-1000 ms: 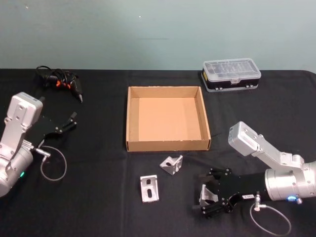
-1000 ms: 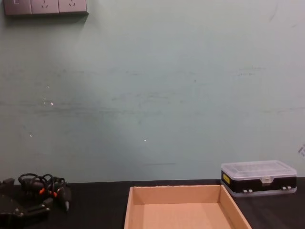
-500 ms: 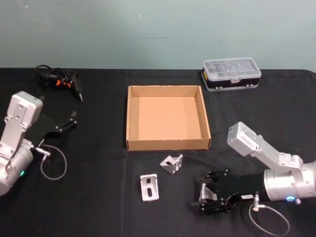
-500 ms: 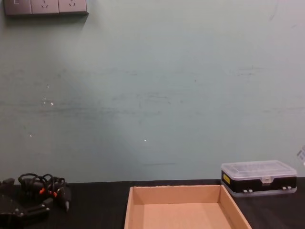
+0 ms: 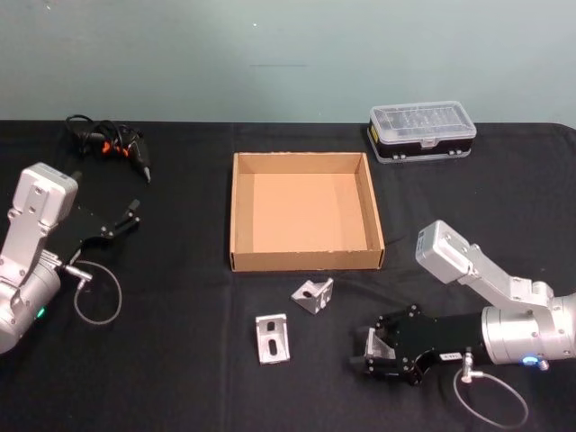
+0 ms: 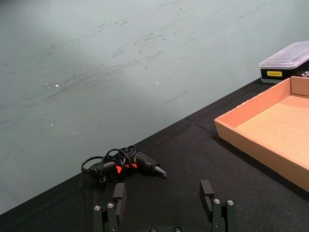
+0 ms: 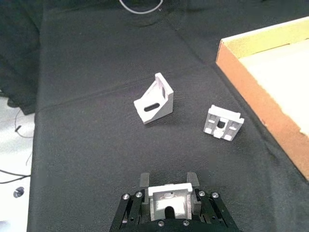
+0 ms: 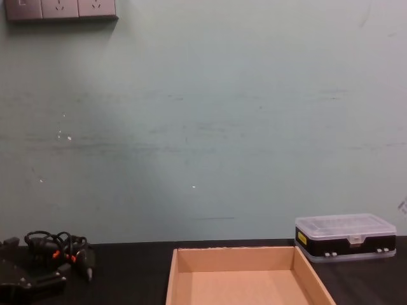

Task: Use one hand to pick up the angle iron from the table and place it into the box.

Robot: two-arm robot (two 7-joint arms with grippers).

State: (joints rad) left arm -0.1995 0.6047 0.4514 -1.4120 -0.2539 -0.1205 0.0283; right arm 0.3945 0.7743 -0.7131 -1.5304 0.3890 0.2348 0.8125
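Right jaws clamp angle iron [image 7: 168,204] outside the box [image 5: 306,262]

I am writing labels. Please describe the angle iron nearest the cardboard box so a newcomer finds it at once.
Start at the shallow tan cardboard box on the flat black table. Just before its near wall sits a small silver metal angle iron. Of the three alike, it lies closest to the box; the others are nearer the robot.

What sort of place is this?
Probably a robot test bench in a lab: a black table against a bare wall, the right gripper clamping a metal bracket near a cardboard box, the left gripper idle at left, a plastic parts case.
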